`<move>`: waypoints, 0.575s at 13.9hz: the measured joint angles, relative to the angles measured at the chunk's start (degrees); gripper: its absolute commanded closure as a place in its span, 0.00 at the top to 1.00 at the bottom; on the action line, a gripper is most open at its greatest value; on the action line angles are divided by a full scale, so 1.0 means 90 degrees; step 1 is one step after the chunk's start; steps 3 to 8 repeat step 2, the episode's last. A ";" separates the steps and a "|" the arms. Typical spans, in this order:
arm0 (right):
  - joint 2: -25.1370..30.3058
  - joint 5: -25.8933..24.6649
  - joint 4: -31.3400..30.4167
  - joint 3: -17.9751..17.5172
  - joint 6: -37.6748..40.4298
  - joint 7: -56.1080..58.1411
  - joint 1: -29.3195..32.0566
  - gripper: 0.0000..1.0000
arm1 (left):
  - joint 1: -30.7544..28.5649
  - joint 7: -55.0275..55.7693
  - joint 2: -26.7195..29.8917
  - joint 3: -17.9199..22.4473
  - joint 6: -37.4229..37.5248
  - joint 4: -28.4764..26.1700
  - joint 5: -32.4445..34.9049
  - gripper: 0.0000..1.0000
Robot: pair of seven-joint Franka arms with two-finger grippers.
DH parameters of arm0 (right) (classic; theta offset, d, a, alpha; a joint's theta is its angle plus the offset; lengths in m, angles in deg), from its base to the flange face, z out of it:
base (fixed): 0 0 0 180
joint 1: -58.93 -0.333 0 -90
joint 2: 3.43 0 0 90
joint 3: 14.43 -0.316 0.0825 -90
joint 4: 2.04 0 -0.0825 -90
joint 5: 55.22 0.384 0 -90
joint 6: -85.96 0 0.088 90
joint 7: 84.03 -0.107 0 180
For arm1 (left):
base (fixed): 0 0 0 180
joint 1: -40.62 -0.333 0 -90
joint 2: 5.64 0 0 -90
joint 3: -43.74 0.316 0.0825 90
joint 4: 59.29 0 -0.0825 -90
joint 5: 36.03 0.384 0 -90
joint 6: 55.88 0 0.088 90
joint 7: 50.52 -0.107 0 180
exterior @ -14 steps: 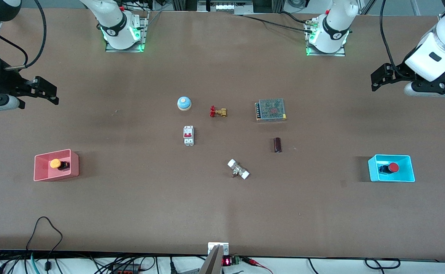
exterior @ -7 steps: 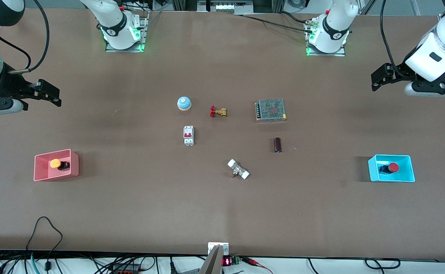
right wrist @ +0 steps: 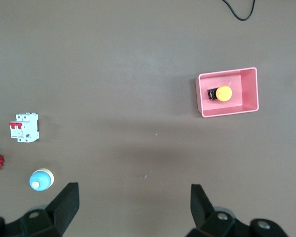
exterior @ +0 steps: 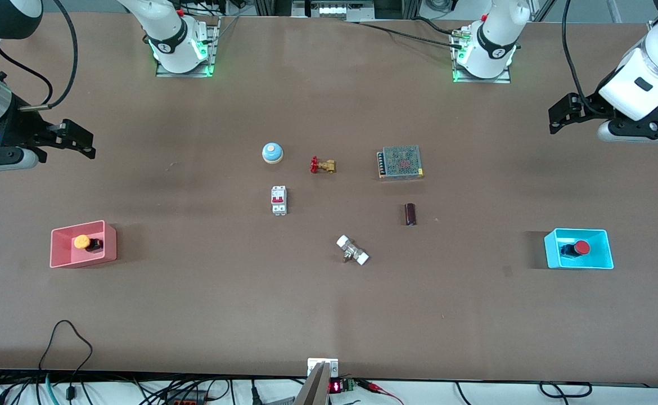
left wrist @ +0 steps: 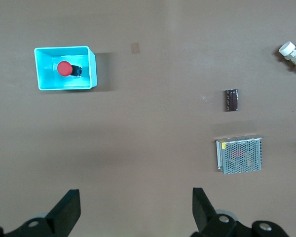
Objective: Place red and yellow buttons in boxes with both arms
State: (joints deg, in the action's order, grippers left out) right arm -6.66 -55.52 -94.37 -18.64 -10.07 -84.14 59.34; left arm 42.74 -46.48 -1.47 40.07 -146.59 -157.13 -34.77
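Note:
The yellow button (exterior: 81,242) lies in the pink-red box (exterior: 59,254) toward the right arm's end of the table; both also show in the right wrist view, button (right wrist: 223,93) and box (right wrist: 204,109). The red button (exterior: 581,247) lies in the cyan-blue box (exterior: 602,259) toward the left arm's end; the left wrist view shows the button (left wrist: 64,68) and box (left wrist: 91,69). My right gripper (exterior: 76,139) is open and empty, high over bare table. My left gripper (exterior: 565,113) is open and empty, high over bare table.
In the middle stand a blue dome (exterior: 272,152), a brass valve with a red handle (exterior: 322,165), a white breaker (exterior: 279,200), a metal mesh power supply (exterior: 401,162), a dark cylinder (exterior: 410,214) and a white-capped fitting (exterior: 352,250).
My right gripper has drifted a little toward the table's middle. The left arm, the buttons and the boxes have not moved.

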 measured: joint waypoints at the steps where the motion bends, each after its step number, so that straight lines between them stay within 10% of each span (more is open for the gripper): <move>1: 0.0000 0.0000 0.0000 0.0000 0.0000 -0.0019 0.0000 1.00 | 0.0000 0.0000 0.0000 0.0000 0.0004 0.0000 0.0000 1.00; 8: -0.0001 0.0000 0.0000 0.0000 0.0000 -0.0030 0.0000 1.00 | 0.0000 0.0000 0.0000 0.0000 0.0008 0.0000 0.0000 1.00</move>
